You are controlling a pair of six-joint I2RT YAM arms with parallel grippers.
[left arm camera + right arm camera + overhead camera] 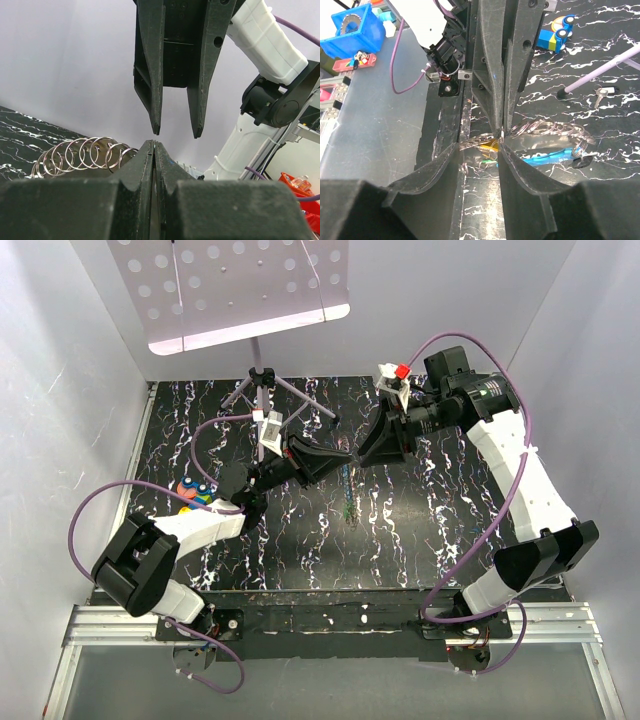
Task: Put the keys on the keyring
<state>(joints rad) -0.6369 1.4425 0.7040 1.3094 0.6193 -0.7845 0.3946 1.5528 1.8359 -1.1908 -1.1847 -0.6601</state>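
My left gripper (338, 462) and right gripper (365, 455) meet tip to tip above the middle of the table. In the right wrist view, the left gripper (502, 131) comes down from the top, shut on a chain of silver rings, the keyring (545, 130), which hangs in the air. My right gripper (479, 146) is open, its fingers on either side of the yellow key (492, 146) by the rings. The blue key (547, 157) hangs just under the chain. In the left wrist view, the shut left gripper (154, 143) points at the open right gripper (176, 134), rings (85, 155) to its left.
A music stand (255, 285) on tripod legs (262, 380) stands at the back. A blue-and-yellow toy car (193, 492) lies at the table's left edge. A loose silver key (602, 92) lies on the black marbled tabletop (420, 530). White walls close both sides.
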